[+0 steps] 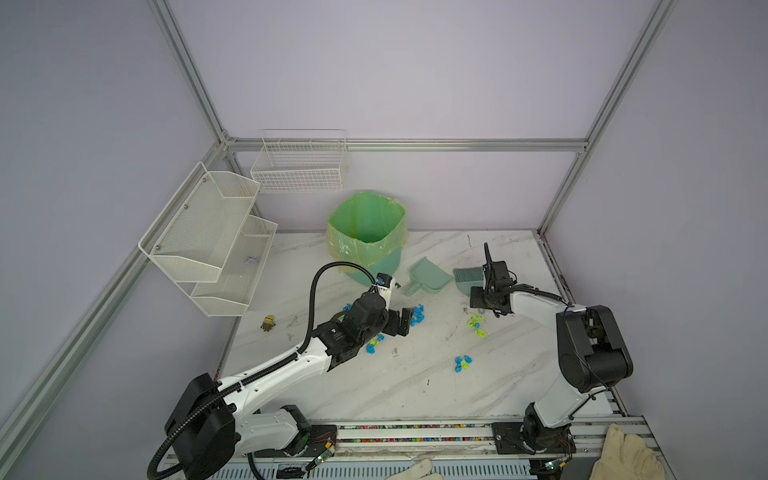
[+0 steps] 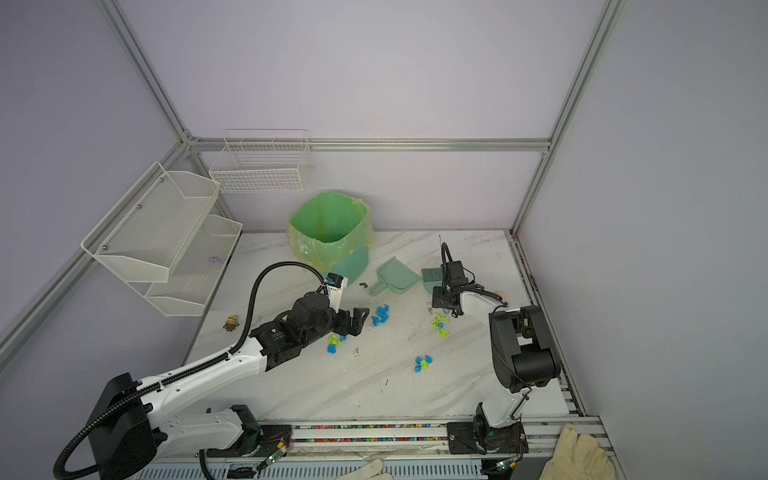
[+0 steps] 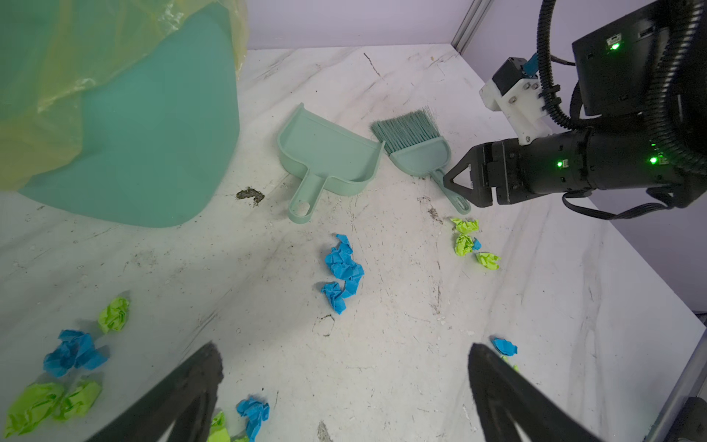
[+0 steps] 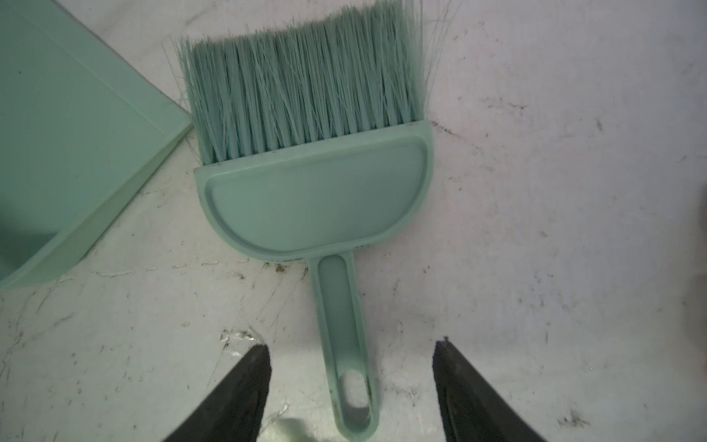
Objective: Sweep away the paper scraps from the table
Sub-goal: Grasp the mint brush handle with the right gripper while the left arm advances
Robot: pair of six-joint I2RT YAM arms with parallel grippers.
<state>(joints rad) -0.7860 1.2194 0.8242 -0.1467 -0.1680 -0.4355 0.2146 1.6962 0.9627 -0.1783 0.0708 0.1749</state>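
the right gripper (image 4: 352,346) straddles the brush (image 4: 313,199) handle, jaws apart with gaps either side, lined up to grab it, i'd say. the left gripper (image 3: 344,349) hangs wide open and empty over the paper scraps (image 3: 344,268) clustered on the table (image 1: 415,386). the dustpan (image 3: 325,153) is empty, and the lined bin (image 1: 365,224) shows no scraps.

We see bright blue and lime-green paper scraps (image 3: 344,268) on a white, grey-veined tabletop (image 3: 401,306) with dark scuffs, a mint-green dustpan (image 3: 325,149) and brush (image 3: 419,153), and a teal bin (image 3: 153,153) lined yellow-green.
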